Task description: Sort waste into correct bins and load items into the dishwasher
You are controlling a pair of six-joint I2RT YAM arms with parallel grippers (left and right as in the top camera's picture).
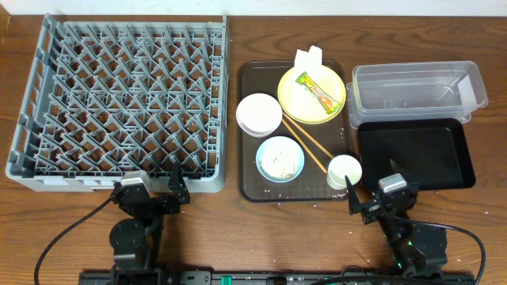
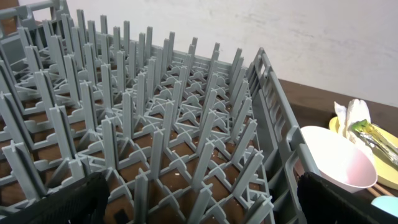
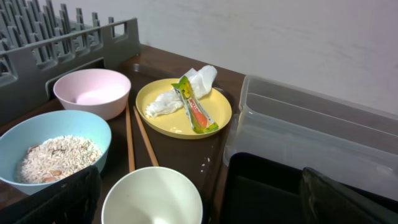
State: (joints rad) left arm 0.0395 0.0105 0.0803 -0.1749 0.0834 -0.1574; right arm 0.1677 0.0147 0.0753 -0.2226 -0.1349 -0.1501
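Note:
The grey dish rack (image 1: 119, 103) fills the left of the table. On the brown serving tray (image 1: 247, 170) sit a yellow plate (image 1: 295, 103) holding a green-and-yellow wrapper (image 1: 318, 91) and a white napkin (image 1: 307, 58), a white bowl (image 1: 259, 113), a light blue bowl (image 1: 280, 157) with rice scraps (image 3: 56, 157), chopsticks (image 1: 307, 142) and a small white cup (image 1: 344, 170). The clear tub (image 1: 416, 89) and black tray (image 1: 416, 154) stand at the right. My left gripper (image 1: 150, 192) is open at the rack's near edge. My right gripper (image 1: 379, 203) is open, near the cup (image 3: 152, 196).
The table's front edge lies behind both arms. Cables run along the table near each arm base. A pale wall stands behind the table. The rack's upright pegs (image 2: 143, 124) fill the left wrist view.

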